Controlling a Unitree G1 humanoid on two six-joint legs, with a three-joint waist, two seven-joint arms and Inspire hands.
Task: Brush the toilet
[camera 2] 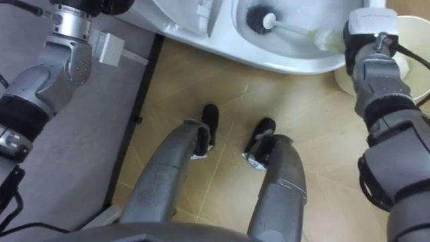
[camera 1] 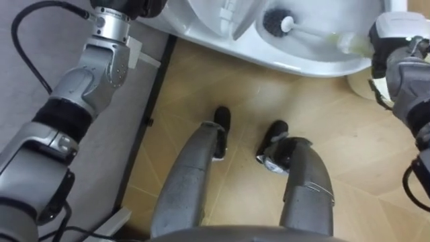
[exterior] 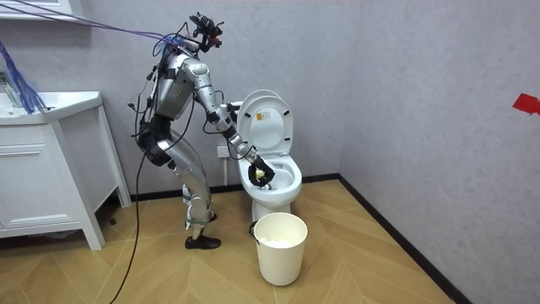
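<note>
Standing bent forward, the robot stretches its right arm down and ahead, right hand (exterior: pixel 261 172) lowest; the left arm reaches forward, elbow bent.

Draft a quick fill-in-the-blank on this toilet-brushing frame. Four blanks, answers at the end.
1. The dark head of the toilet brush sits inside the ____ of the toilet.
2. The hand curled round the brush's handle is the robot's ____ one.
3. The toilet's lid is ____, not closed.
4. A white ____ stands on the floor beside the toilet.

Missing words: bowl; right; raised; bucket.
</note>
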